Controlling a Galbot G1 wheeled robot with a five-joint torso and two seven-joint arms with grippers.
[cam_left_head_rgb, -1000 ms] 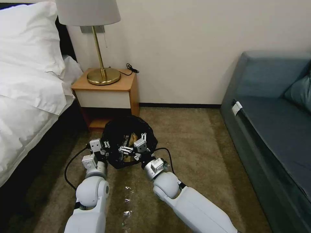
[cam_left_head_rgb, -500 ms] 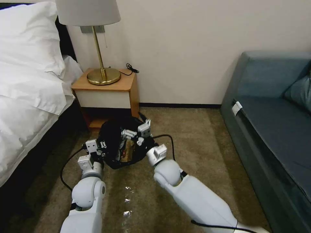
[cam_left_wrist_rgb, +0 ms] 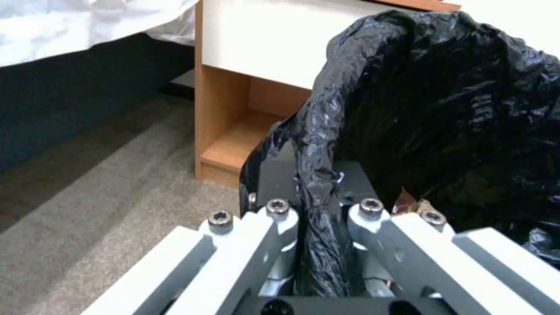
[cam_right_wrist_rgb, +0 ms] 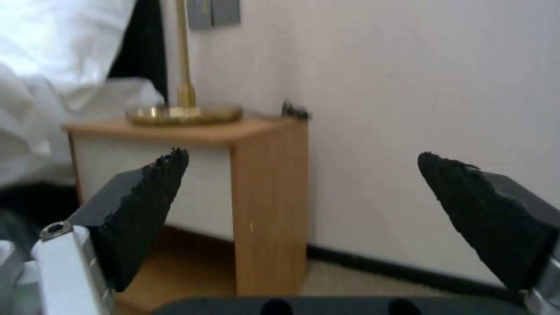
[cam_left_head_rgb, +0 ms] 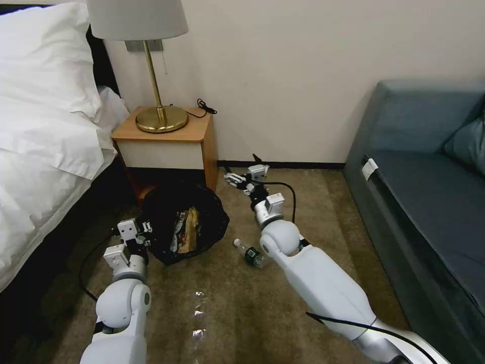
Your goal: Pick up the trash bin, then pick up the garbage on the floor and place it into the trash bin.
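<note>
The left gripper pinches the crinkled black bag rim of the small round bin, holding it just off the wooden nightstand. Wrappers already lie inside. The right gripper, jaws wide and empty, hangs near the wall's dark skirting. A small clear green-labelled bottle remains on the brown carpet beside the right arm, open floor around it, the grey sofa well apart.

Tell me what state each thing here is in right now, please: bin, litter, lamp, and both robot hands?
Trash bin: tilted, wrappers inside, rim pinched by left gripper.
Bottle: lying on the carpet, outside the bin.
Lamp: upright on the nightstand.
Left gripper: fingers shut on the bin's bag-covered rim.
Right gripper: fingers open, empty, near the wall.
</note>
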